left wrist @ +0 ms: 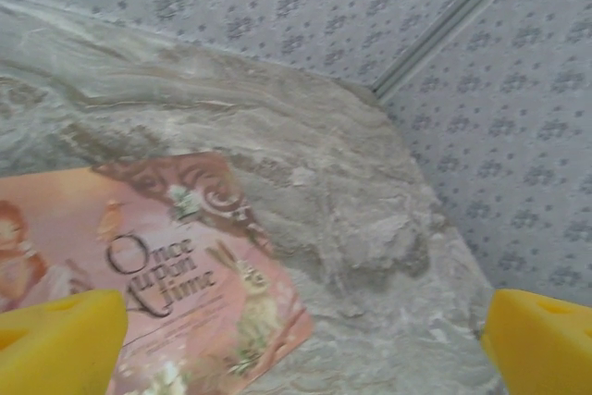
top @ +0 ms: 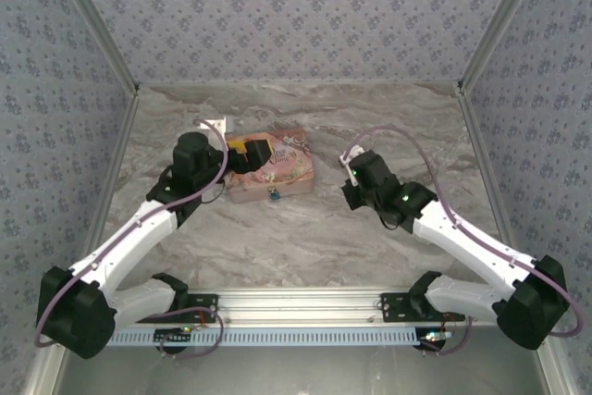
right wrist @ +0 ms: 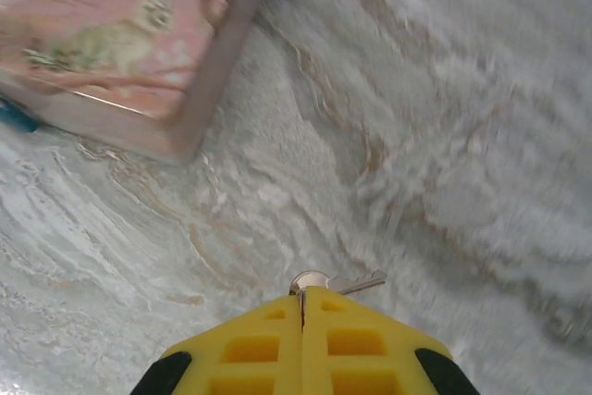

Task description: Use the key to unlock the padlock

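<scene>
Pink tin (top: 289, 166): under wide-spread left gripper (left wrist: 305, 328). Padlock (top: 274, 194): against tin's near wall, apart from right gripper (right wrist: 302, 296), clamped on key (right wrist: 344, 281).

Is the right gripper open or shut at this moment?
The right gripper is shut on the key: its yellow fingers meet with no gap, and the metal key pokes out at their tips.

Robotics test booth: grey floral-patterned wall panels (top: 277, 16), framed by bare aluminium corner posts (top: 92, 20), enclose a marble-look tabletop (top: 305, 238). Across the frame's bottom edge, a slotted aluminium mounting rail (top: 305, 307) anchors white-shelled robot arms (top: 139, 228).
</scene>
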Controlling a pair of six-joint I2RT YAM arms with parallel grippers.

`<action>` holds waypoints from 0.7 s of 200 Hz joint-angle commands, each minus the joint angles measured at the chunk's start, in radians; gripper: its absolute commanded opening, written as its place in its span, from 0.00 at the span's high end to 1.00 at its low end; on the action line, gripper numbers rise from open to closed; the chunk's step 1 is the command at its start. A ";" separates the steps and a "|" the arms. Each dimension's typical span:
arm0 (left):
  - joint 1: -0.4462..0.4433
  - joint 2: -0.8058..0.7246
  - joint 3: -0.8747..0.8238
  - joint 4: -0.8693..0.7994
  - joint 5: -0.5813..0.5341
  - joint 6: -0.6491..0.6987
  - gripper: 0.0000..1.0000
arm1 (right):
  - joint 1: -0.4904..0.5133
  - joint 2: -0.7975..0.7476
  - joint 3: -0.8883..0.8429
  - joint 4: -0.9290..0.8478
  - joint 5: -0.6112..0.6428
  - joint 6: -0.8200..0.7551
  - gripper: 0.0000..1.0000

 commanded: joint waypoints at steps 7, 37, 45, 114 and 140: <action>-0.006 -0.007 0.066 -0.060 0.078 -0.039 0.01 | 0.097 -0.030 -0.069 0.174 0.170 -0.398 1.00; -0.006 -0.046 0.067 -0.083 0.071 -0.038 0.01 | 0.166 -0.048 -0.157 0.364 0.184 -0.713 1.00; -0.006 -0.055 0.064 -0.090 0.068 -0.037 0.01 | 0.178 -0.051 -0.167 0.401 0.185 -0.779 1.00; -0.006 -0.068 0.067 -0.084 0.130 -0.047 0.01 | 0.336 -0.117 -0.254 0.642 0.256 -1.279 1.00; -0.008 -0.063 0.071 -0.049 0.194 -0.038 0.02 | 0.354 -0.147 -0.308 0.765 0.270 -1.444 1.00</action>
